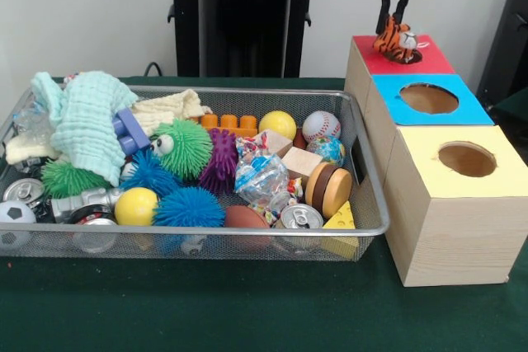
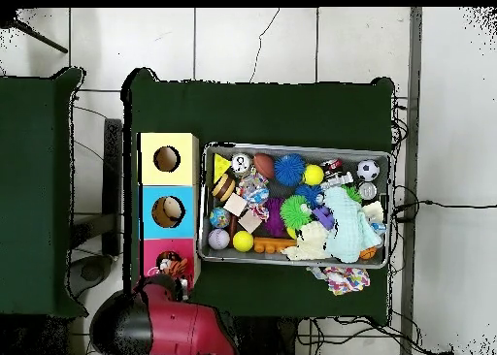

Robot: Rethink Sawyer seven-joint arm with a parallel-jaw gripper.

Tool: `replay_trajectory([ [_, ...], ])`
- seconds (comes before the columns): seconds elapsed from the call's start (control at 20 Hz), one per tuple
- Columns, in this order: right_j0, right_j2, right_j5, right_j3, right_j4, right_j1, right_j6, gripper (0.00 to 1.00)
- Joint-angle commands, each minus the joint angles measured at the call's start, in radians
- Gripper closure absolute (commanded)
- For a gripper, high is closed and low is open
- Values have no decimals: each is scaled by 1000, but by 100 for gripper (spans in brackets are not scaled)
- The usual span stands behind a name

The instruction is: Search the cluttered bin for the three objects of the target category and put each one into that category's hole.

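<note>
While the green-clothed desk (image 1: 247, 311) carries everything, the largest item on it is the bin (image 1: 375, 204), a wire-mesh basket crowded with spiky balls, cans, blocks and a pale green cloth (image 1: 87, 121). Beside it stand three wooden boxes in a row, topped yellow (image 1: 462, 179), blue (image 1: 429, 117) and red (image 1: 425, 59). Above the red-topped box hangs the tool (image 1: 398, 18), its two dark fingers clamped on a small orange striped toy (image 1: 398, 43), apparently a tiger. The toy sits directly over the hole, which it covers in the front view; only a dark edge of that hole (image 2: 165, 258) shows from overhead.

Risk, as a judgement: if the toy is released while lying crosswise, it may bridge the opening and rest on the red top, or tip off the box edge onto the desk.

No duck can be made out in the bin; it may lie under the cloth. The tool's upper body is cut off at the frame edge.
</note>
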Motion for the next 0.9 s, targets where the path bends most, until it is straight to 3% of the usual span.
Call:
replay_trajectory([
  [0.05,-2,-9,42,-89,64,45,269,100],
  [0.9,-53,-21,-51,-75,34,137,221,100],
])
